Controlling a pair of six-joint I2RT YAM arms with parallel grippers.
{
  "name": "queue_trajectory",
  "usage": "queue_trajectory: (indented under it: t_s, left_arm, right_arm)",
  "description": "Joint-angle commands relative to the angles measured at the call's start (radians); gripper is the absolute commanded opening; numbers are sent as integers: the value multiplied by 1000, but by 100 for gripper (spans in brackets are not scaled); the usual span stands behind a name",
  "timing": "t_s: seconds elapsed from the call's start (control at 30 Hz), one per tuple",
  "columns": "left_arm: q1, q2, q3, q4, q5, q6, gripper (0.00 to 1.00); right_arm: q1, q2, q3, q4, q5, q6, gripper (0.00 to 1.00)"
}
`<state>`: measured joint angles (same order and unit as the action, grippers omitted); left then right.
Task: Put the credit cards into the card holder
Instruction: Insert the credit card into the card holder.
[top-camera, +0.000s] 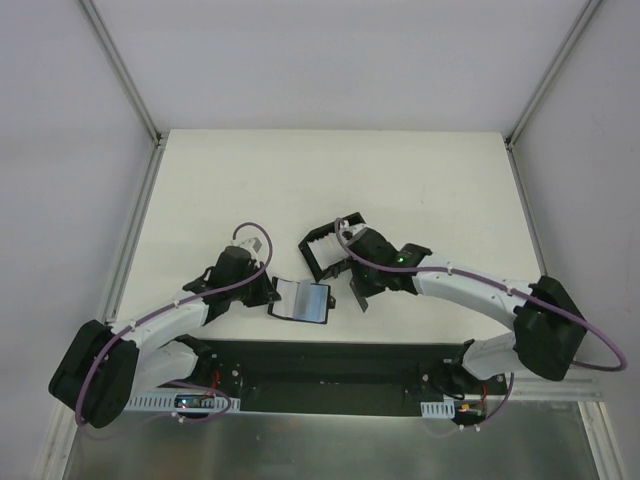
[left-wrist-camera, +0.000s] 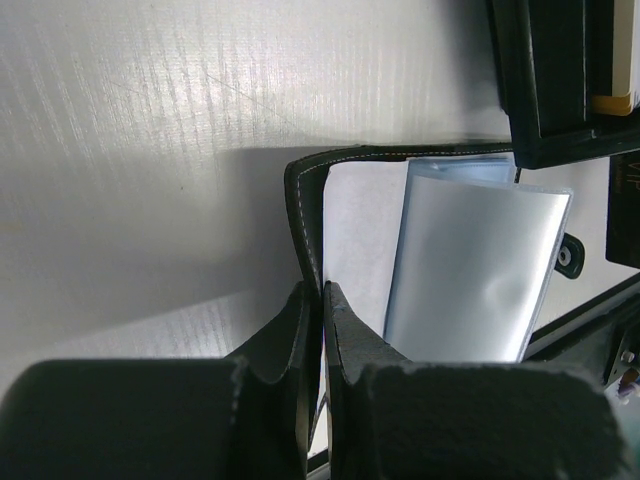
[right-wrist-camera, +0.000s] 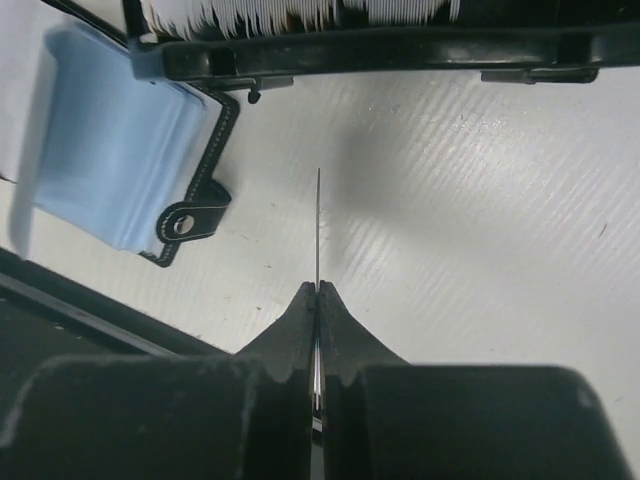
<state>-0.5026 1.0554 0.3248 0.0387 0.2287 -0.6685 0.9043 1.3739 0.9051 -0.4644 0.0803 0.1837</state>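
Observation:
The card holder (top-camera: 305, 301) lies open near the table's front edge, its bluish-grey inside (left-wrist-camera: 470, 270) up. My left gripper (top-camera: 272, 292) is shut on its black left flap, the jaws pinching the stitched edge (left-wrist-camera: 321, 290). My right gripper (top-camera: 352, 283) is shut on one credit card (right-wrist-camera: 318, 225), seen edge-on as a thin upright line just above the table. It hangs to the right of the holder (right-wrist-camera: 120, 150) and its clasp tab (right-wrist-camera: 185, 222). Several more pale cards (right-wrist-camera: 300, 12) stand in the black tray.
The black walled tray (top-camera: 330, 243) stands just behind the holder and the right gripper; it also shows in the left wrist view (left-wrist-camera: 560, 90) and the right wrist view (right-wrist-camera: 400, 48). The table's dark front edge (right-wrist-camera: 80, 310) runs close below the holder.

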Motion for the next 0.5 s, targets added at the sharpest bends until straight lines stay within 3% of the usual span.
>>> queue_trajectory:
  t_s: [0.0,0.47]
  left_arm:
    - [4,20,33,-28,-3,21,0]
    - [4,17,30,-28,-6,21,0]
  right_arm:
    - [44,83,58,-72,145,-35,0]
    - [61,134,14,12,111,-12,11]
